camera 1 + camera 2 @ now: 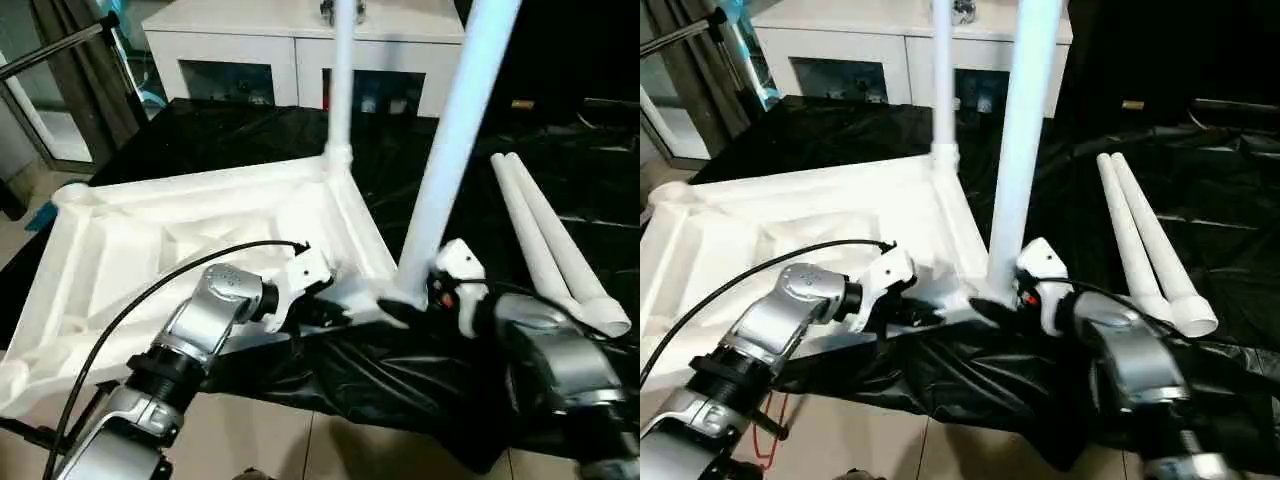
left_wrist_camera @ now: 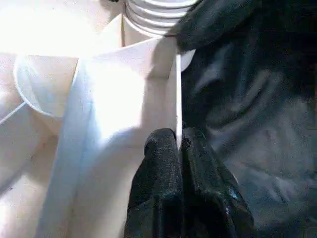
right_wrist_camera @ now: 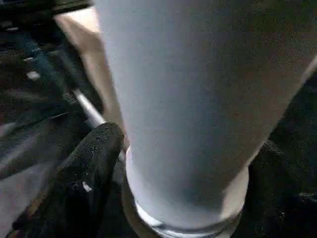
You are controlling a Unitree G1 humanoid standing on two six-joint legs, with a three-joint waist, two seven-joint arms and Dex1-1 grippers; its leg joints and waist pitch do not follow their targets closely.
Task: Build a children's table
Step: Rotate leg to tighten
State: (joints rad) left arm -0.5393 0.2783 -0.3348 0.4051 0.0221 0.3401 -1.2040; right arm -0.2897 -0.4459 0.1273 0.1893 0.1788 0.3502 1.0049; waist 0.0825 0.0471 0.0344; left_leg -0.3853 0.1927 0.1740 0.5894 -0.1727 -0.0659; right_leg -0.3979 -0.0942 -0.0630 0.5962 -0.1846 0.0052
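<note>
Tabletop (image 1: 150,240), white and ribbed, lies underside-up on black sheeting (image 1: 560,200); two tapered legs (image 1: 445,150) stand upright in its corner sockets, two lie beside. Left gripper (image 2: 179,144) pinches its rim; right gripper (image 3: 183,188) straddles the nearer leg's base, jaws wide.

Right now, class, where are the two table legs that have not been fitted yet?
The two loose legs lie side by side on the black sheet, on the robot's right, beyond the right claw and right of the upturned tabletop.
</note>
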